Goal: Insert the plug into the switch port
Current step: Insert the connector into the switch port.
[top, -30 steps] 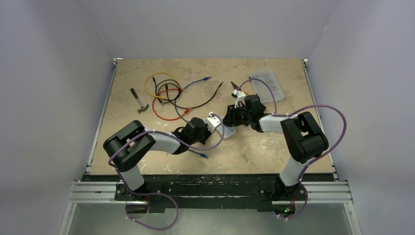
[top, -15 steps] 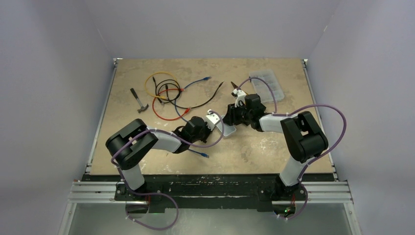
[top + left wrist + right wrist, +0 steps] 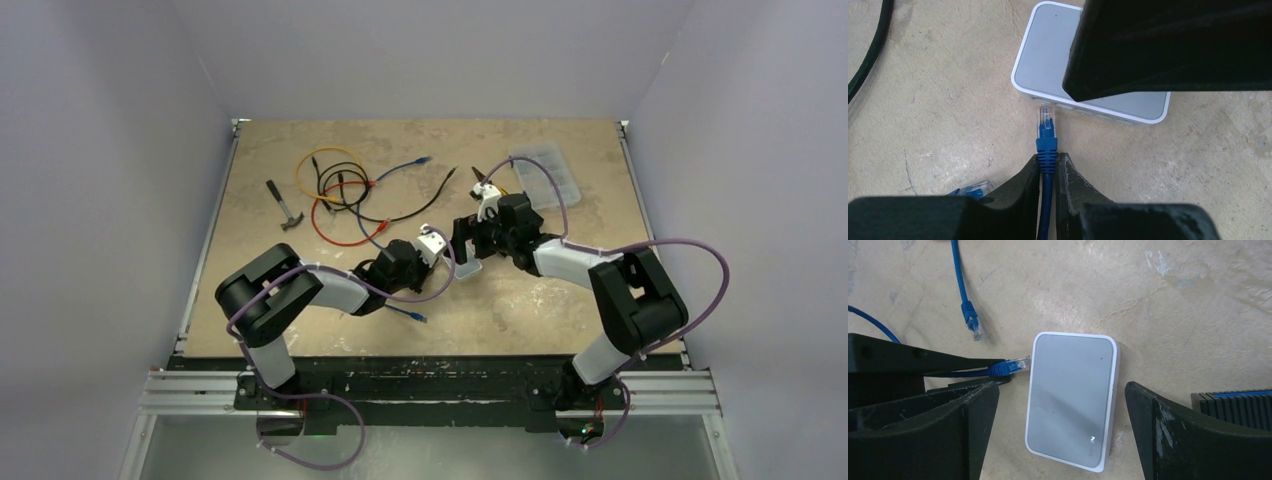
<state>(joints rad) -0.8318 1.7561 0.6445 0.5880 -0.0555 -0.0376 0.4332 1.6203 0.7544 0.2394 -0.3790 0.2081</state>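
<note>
Our left gripper [image 3: 1048,161] pinches the blue cable [image 3: 1047,192] just behind the plug [image 3: 1046,119], whose tip is right by the switch [image 3: 1048,62]. Our right gripper [image 3: 1062,390] is spread wide on both sides of the switch, mid-table [image 3: 560,300].

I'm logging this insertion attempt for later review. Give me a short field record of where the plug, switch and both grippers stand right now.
plug: clear tip at the switch's port edge, body outside, not seated
blue cable: runs back from the plug between the left fingers
switch: small white box, flat on the table
left gripper: shut on the blue cable just behind the plug
right gripper: open, one finger on each side of the switch, not gripping it
task status: insertion not yet done
</note>
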